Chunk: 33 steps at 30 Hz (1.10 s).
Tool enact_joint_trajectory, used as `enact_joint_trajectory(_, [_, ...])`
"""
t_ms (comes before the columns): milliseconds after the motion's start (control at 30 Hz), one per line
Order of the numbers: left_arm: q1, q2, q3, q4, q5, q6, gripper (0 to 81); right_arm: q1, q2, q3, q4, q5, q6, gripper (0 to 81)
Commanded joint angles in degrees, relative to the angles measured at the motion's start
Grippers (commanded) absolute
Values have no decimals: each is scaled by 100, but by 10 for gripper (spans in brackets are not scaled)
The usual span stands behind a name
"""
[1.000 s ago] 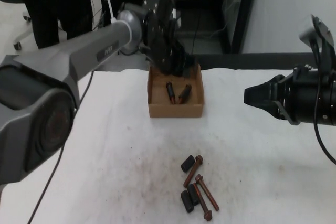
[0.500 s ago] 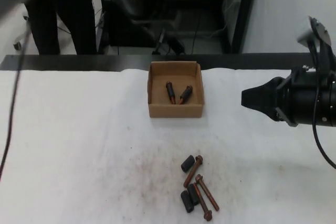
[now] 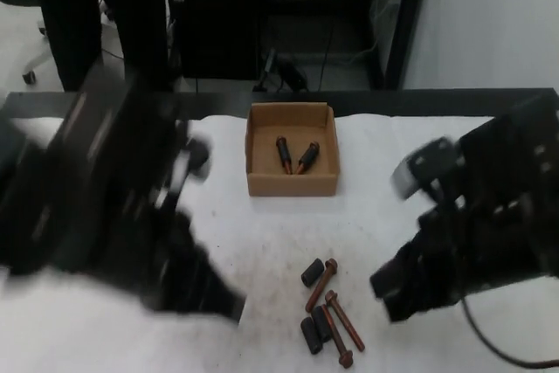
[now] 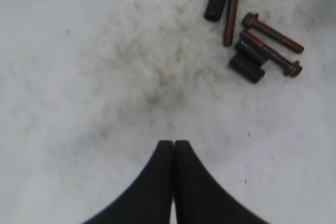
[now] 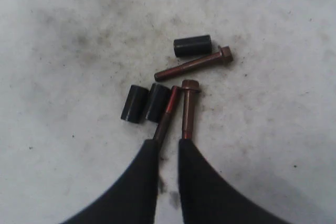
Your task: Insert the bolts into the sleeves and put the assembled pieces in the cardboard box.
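Observation:
Three rusty bolts (image 3: pixel 336 321) and three black sleeves (image 3: pixel 312 271) lie loose together on the white cloth near the front. The cardboard box (image 3: pixel 292 183) stands behind them with two assembled pieces (image 3: pixel 295 155) inside. My left gripper (image 4: pixel 174 143) is shut and empty, low over bare cloth, with the pile of bolts (image 4: pixel 231 11) and sleeves (image 4: pixel 215 10) some way beyond it. My right gripper (image 5: pixel 167 144) stands open by a narrow gap, empty, with its tips towards the shank end of one bolt and the head end of another. Two sleeves (image 5: pixel 134 104) lie beside them. In the high view both arms are blurred, the left arm (image 3: pixel 113 207) and the right arm (image 3: pixel 463 233).
The white cloth (image 3: pixel 262 242) is stained dark around the pile. A dark rail runs along the bench's back edge (image 3: pixel 393 98). A third bolt (image 5: pixel 194 65) and a sleeve (image 5: pixel 192 45) lie just beyond the right gripper's pair.
The left arm has left the box and swung down to the front left of the cloth. The right arm has dropped from the right side towards the loose bolts.

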Motion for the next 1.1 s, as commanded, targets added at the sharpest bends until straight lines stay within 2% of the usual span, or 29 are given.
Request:
enact_joint_trajectory(0, [-26,-361,335,-424,126,-360,3,144,325,-60,-228,89,-45,210])
enact_joint_trajectory(200, [-26,-1154,635,-448,246,-409,3,224,1307,-579,-93,284,-47,228])
enact_joint_trajectory(400, [-26,-1371,635,-586,246,-409,3,224,2096,-1372,71,410,-125,228])
enact_joint_trajectory(567, [-26,-1368,635,-569,246,-409,3,238,2528,-1965,689,883,-716,228])
enact_joint_trajectory(700, [-26,-1368,635,-572,236,-409,3,288,2683,-2144,1124,908,-766,228])
enact_joint_trajectory(1067, [-26,-1368,635,-572,155,-100,3,456,2712,-2146,1109,1284,-1000,228])
